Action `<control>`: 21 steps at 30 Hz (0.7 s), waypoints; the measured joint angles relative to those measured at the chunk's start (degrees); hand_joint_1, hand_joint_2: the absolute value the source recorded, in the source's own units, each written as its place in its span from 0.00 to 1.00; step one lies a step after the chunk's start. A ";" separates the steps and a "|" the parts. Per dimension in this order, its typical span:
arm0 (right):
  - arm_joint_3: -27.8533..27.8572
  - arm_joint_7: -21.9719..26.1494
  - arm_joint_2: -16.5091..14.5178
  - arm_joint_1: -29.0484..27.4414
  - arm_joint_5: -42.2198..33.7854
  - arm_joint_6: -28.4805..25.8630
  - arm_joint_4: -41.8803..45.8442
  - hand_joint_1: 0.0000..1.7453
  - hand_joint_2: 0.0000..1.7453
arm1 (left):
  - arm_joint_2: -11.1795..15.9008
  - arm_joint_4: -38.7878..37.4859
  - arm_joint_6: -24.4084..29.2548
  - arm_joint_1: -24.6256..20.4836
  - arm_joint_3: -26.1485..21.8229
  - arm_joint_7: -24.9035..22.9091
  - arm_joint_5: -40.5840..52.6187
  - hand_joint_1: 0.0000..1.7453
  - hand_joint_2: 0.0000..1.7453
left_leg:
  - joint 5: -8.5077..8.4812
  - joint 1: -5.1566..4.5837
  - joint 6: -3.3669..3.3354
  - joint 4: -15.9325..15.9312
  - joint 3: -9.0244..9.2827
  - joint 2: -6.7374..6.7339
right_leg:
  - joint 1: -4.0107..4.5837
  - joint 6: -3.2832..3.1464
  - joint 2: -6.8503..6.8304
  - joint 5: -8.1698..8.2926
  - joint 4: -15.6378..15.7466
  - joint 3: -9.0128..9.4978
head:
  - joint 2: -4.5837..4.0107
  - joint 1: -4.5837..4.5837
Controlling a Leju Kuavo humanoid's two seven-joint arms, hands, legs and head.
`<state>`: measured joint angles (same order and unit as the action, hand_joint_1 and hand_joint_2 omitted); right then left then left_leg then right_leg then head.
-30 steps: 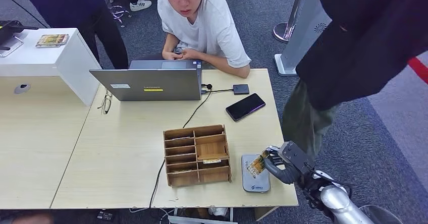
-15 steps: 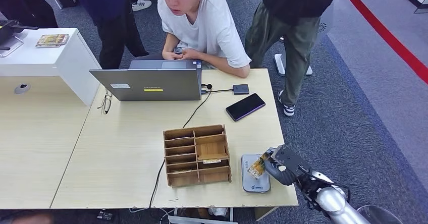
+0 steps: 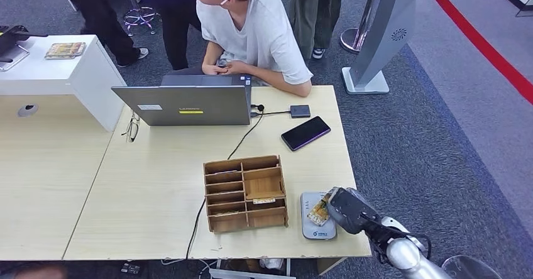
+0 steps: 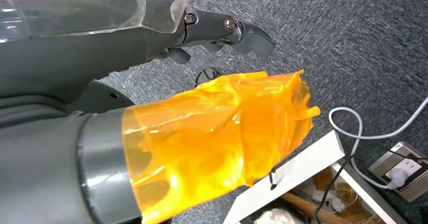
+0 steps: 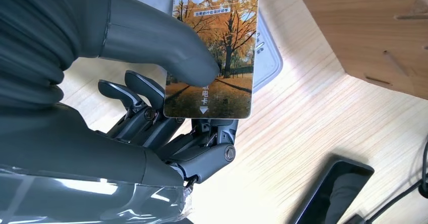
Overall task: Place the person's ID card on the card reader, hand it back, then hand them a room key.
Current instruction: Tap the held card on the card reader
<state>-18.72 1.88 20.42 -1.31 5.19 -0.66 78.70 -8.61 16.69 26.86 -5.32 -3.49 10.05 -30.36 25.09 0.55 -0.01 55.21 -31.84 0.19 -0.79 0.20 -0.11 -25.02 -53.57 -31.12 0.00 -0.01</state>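
My right hand (image 3: 346,210) pinches a card (image 3: 319,210) printed with autumn trees and the word HOTEL between thumb (image 5: 161,40) and fingers. The card (image 5: 214,47) hangs low over the grey card reader (image 3: 317,227), which lies at the table's front right beside the wooden organiser (image 3: 245,192). Whether the card touches the reader (image 5: 266,65) I cannot tell. A slot of the organiser holds another card (image 3: 264,200). My left hand (image 4: 217,27) hangs over the carpet, fingers stretched out and holding nothing, with orange film on its thumb (image 4: 212,133).
A person in a white shirt (image 3: 254,27) sits at the far side behind a grey laptop (image 3: 188,103). A dark phone (image 3: 305,132) and a small black box (image 3: 300,110) lie on the table's right side. A cable runs from the laptop past the organiser.
My right hand has sunk with the card, closer to the reader. The people standing at the right have walked away behind the seated person, who has turned their head.
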 joint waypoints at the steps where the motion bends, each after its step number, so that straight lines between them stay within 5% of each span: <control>1: -0.10 -0.13 -0.14 0.02 0.81 -0.42 -0.09 1.00 1.00 | 0.00 0.01 0.01 0.03 0.05 0.00 0.00 0.00 0.00 | 0.00 0.00 0.00 0.00 0.00 0.00 | 0.00 0.00 0.00 0.00 0.00 0.00 | 0.00 0.01; 21: -2.09 -1.77 -3.79 1.24 13.81 -5.27 -2.14 1.00 1.00 | 0.00 0.89 0.10 0.94 0.33 -0.50 0.23 0.00 0.00 | 0.00 0.00 0.00 0.00 0.01 0.00 | 0.00 0.00 0.00 0.00 0.00 0.01 | 0.00 -0.01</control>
<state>-20.81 0.11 16.63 -0.07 19.00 -5.93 76.55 -8.61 17.58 26.96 -4.38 -3.16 9.55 -30.13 25.09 0.55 -0.01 55.21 -31.83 0.19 -0.78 0.20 -0.11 -25.02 -53.57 -31.11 0.00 -0.02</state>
